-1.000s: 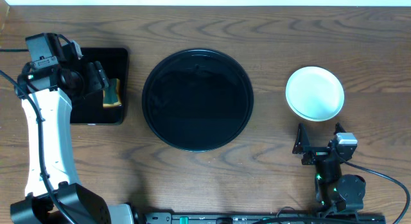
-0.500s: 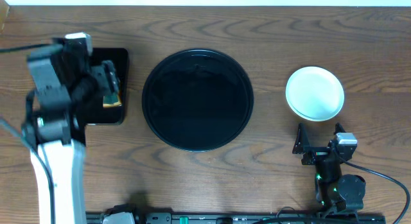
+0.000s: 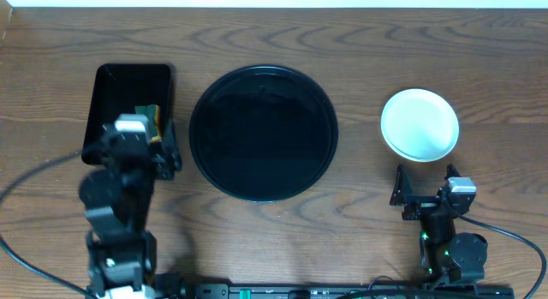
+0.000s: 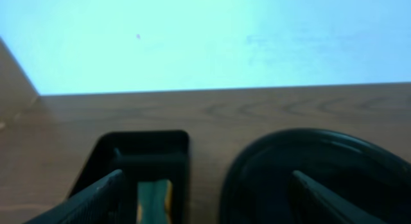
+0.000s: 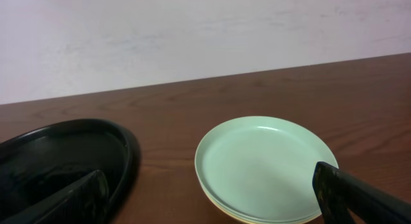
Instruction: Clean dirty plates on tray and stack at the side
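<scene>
left gripper [image 3: 163, 145] hovers over the near end of the small rectangular black tray [image 3: 128, 85], jaws spread wide and released, with a green-and-yellow sponge [image 3: 154, 119] lying just ahead of them. the large round glossy black tray [image 3: 264, 132] sits mid-counter. the stack of small round pale plates [image 3: 419, 124], mint one on top, rests on the brown wooden counter [image 3: 360, 42] right of that tray, apart from it. right gripper [image 3: 425, 183] sits near the stack, jaws released too.

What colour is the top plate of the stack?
Top plate: pale mint green, clearest in right wrist view.
</scene>
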`<state>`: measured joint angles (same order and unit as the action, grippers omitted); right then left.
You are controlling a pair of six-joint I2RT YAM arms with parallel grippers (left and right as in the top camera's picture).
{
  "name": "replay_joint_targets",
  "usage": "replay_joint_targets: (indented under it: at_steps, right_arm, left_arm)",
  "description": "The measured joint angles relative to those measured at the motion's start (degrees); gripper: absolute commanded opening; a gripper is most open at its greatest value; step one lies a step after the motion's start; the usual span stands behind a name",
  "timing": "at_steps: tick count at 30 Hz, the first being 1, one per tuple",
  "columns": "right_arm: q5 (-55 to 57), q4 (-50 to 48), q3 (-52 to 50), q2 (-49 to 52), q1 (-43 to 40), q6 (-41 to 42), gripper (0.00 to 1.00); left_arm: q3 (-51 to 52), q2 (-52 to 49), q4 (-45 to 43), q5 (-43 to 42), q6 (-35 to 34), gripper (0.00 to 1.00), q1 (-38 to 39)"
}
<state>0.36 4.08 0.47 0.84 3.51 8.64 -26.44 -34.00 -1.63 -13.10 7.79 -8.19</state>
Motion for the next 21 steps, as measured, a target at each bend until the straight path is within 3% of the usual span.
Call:
replay_joint_targets:
  at_steps: [6,16,21]
  right_arm:
    - [0.0,0.0,0.0,0.0,0.0,0.0,0.99]
    - [0.0,0.0,0.0,0.0,0.0,0.0,0.99]
    - [0.0,0.0,0.0,0.0,0.0,0.0,0.99]
  left_arm:
    - [12.6,12.3,-4.7,1.6,0.0,0.80,2.4]
    - [24.1,28.3,-4.8,4.1,1.1,0.80,4.8]
    - [25.9,32.5,1.2,4.5,2.8,0.80,6.0]
